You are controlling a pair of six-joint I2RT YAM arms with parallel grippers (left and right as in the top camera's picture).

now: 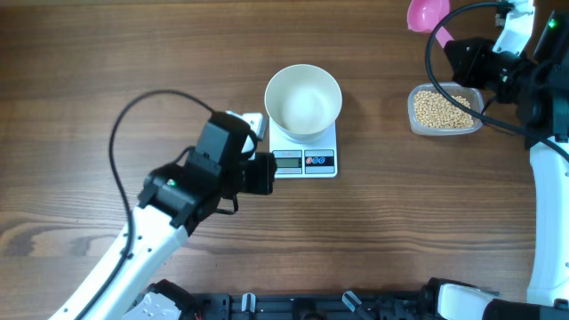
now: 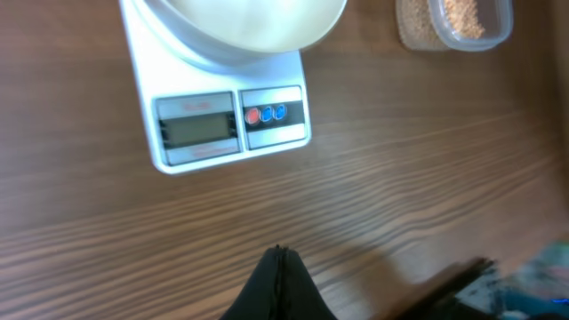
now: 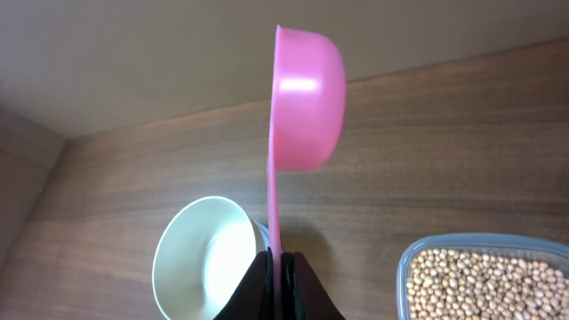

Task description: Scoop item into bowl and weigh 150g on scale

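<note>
So the white bowl is sitting on the scale mid-table and looks empty, while the beans are all in the clear tub off to the right. Left gripper has its fingers pinched fully together with nothing between them, hovering over the wood just near-left of the scale's display. Right gripper is clamped tight on the handle of a pink scoop, held up at the far right, past the tub.

No legible text, scale labels blurred, display unreadable
</note>
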